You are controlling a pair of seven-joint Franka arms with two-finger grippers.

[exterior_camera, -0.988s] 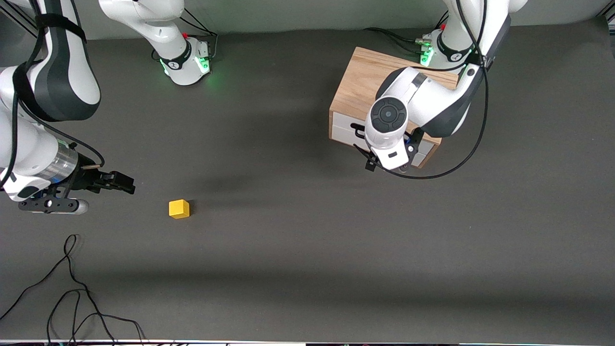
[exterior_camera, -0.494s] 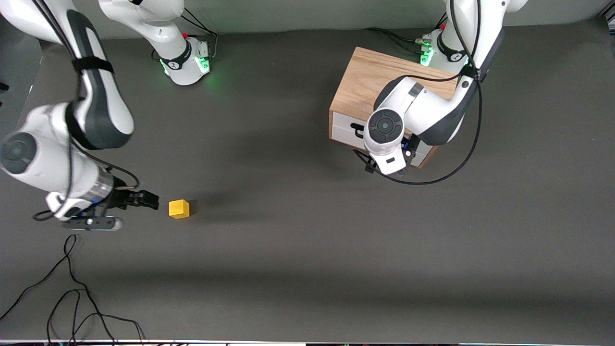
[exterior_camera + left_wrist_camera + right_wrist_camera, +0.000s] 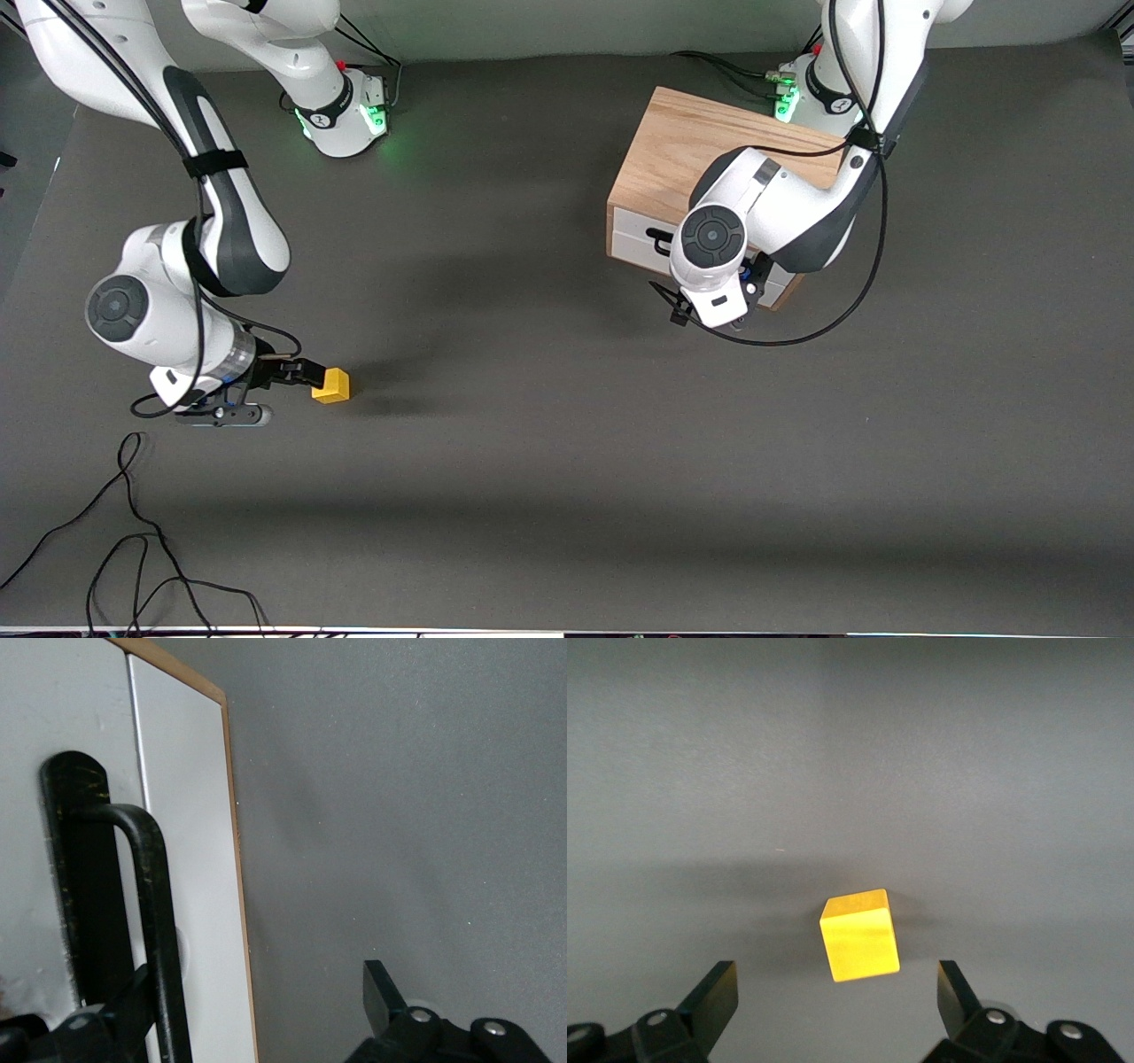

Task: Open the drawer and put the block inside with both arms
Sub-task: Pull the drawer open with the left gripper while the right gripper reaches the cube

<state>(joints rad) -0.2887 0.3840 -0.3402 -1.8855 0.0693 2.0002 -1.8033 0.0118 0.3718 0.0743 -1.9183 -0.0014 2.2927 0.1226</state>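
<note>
The yellow block (image 3: pixel 330 385) sits on the dark table toward the right arm's end. My right gripper (image 3: pixel 306 372) is still well above it, open. In the right wrist view the block (image 3: pixel 860 935) lies ahead of the right gripper (image 3: pixel 835 990), between the lines of its two fingers and touching neither. The drawer (image 3: pixel 636 236) is shut in the wooden cabinet (image 3: pixel 691 146). My left gripper (image 3: pixel 257 992) is open right at the drawer's white front (image 3: pixel 190 859). One finger (image 3: pixel 133 992) is by the black handle (image 3: pixel 155 904); the other finger (image 3: pixel 381 997) is off the panel's edge.
Loose black cables (image 3: pixel 133 532) lie on the table near the front camera at the right arm's end. The left arm's cable (image 3: pixel 824 310) loops down in front of the cabinet. Both arm bases (image 3: pixel 341 111) stand along the table's edge farthest from the front camera.
The right arm has swung in toward the block, and its open gripper is now coming down above it. The left arm's wrist has shifted slightly at the drawer front. Block and drawer have not moved.
</note>
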